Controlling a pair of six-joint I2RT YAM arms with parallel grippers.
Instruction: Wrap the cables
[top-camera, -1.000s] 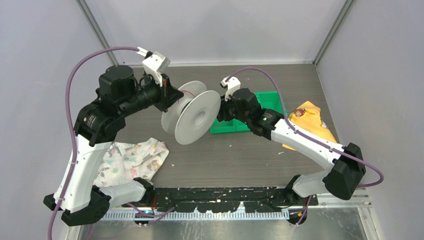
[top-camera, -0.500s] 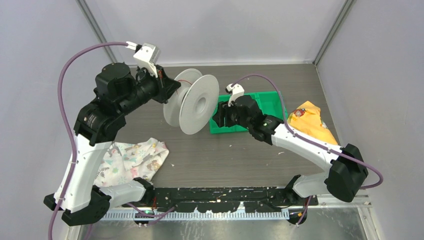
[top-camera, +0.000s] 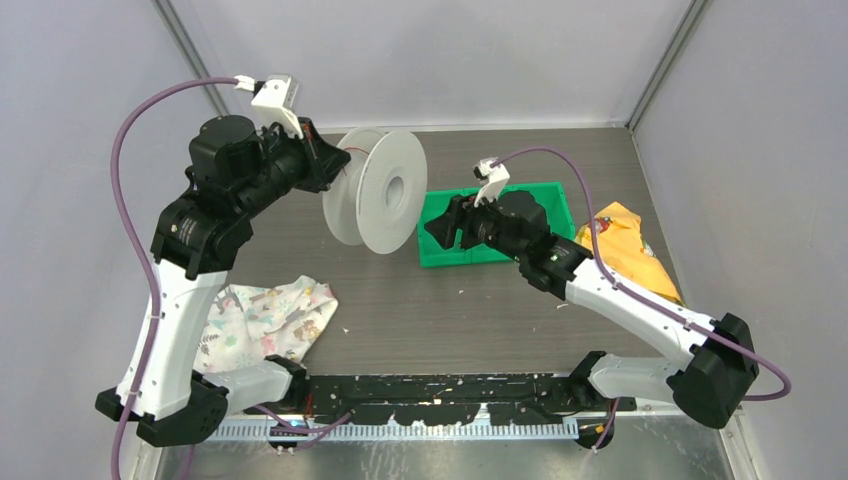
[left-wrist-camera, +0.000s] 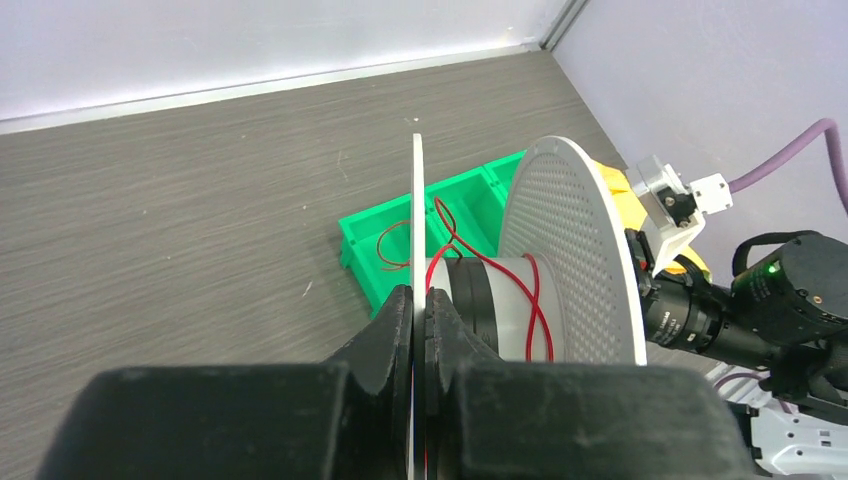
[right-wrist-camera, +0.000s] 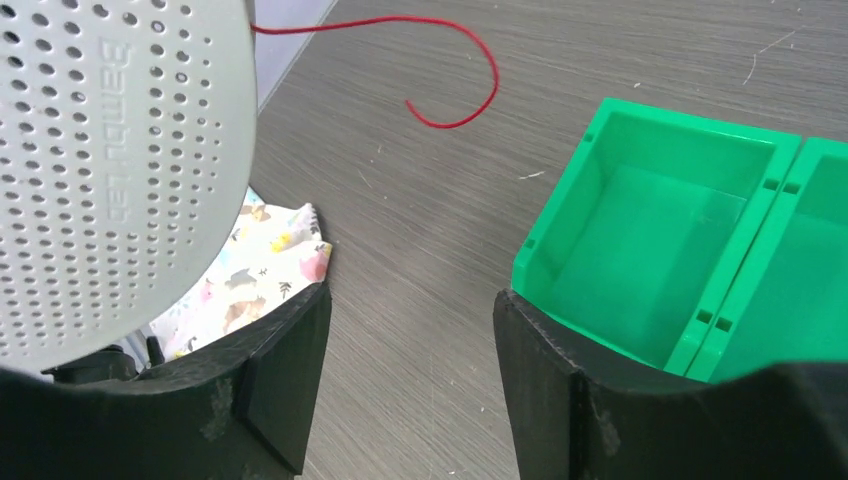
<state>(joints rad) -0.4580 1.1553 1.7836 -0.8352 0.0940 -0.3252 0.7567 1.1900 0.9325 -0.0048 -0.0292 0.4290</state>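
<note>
The grey table (top-camera: 480, 310) carries the whole job. Above it the white spool (top-camera: 385, 200) is held on edge, off the surface, and the green tray (top-camera: 540, 200) sits just beside it toward the right arm. The left gripper (left-wrist-camera: 420, 300) is clenched on the rim of the spool's near disc, pinching the thin plate between its fingers. The right gripper (right-wrist-camera: 410, 300) is released and grasps nothing, its fingers spread over bare table by the tray's corner, close to the perforated far disc. The red cable (left-wrist-camera: 535, 305) lies in only a few slack, crossing turns round the spool's core, and its free end (right-wrist-camera: 470, 90) curls loose past that disc. Winding looks barely begun, and the step in hand seems to be catching the loose end again. That calls for a fine pinch on a very thin strand, then leading it round the core under light tension so the slack turns do not spring off.
</note>
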